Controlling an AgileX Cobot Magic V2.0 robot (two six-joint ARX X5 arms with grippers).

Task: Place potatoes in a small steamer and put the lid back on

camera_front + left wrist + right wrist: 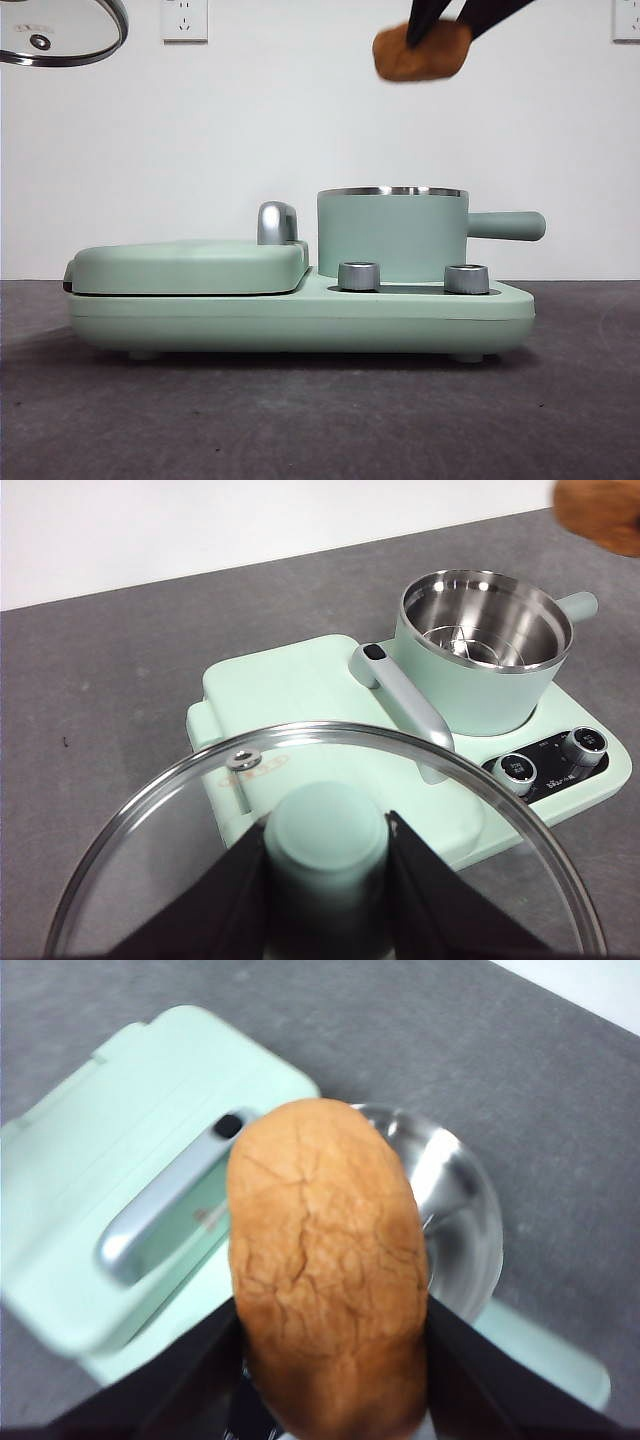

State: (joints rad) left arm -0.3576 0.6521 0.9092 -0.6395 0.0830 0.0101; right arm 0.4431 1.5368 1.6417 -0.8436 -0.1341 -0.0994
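Two grippers are busy, as we see it. We find the right gripper (330, 1360) w/ both black jaws pressed against the sides of the potato (325, 1270), which fills the gap between them; the orange-brown, cracked skin shows clearly in the right wrist view. In the front view that potato (422, 52) hangs high near the top edge, well above the small steamer (392, 235) and roughly over its open mouth, w/ the right gripper (440, 25) coming down dark from above. The left gripper (326, 880) has its jaws clamped on the mint knob (326, 830) of the lid (160, 850), one jaw each side, touching it. We see the lid (60, 35) in the front view's top left corner, held up in the air, well apart from the pot and off to the side over the griddle cover (190, 265). The steamer (480, 670) sits uncovered on the mint appliance base (300, 320), its steel inside bare, side handle (505, 226) pointing away from the griddle cover. 2 round knobs (360, 276) stand on the base just in front of the pot. A chrome handle (405, 705) lies across the griddle cover, beside the steamer. Base rests on a dark grey table (300, 420).
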